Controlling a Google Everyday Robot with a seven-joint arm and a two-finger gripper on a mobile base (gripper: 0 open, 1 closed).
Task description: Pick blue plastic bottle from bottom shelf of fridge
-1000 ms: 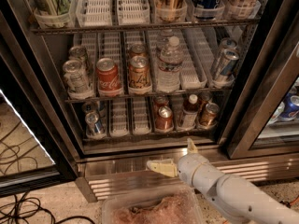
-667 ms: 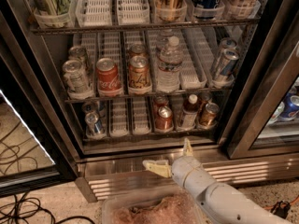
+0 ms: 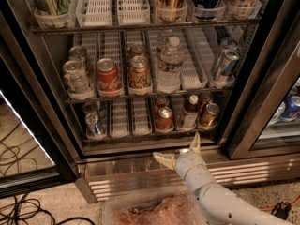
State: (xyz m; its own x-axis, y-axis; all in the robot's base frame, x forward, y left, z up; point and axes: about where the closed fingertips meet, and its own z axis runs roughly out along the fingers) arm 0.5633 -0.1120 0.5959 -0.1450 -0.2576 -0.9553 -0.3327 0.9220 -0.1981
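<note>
1. The bottle (image 3: 190, 113) stood on the fridge's (image 3: 243, 102) bottom shelf (image 3: 140, 136), tight between two cans (image 3: 164, 119); a wide approach risked toppling either.
2. Below the shelf, before the base panel (image 3: 122, 165), the end effector (image 3: 180, 152) hung with fingers (image 3: 164, 160) spread wide, gripping and touching nothing.

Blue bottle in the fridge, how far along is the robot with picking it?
Done: the fridge stands open. In hand: the gripper hovers with open fingers before the base panel, below the bottom shelf. Left: reach in, grasp the bottle, standing untouched in its lane, and lift it out.
</note>
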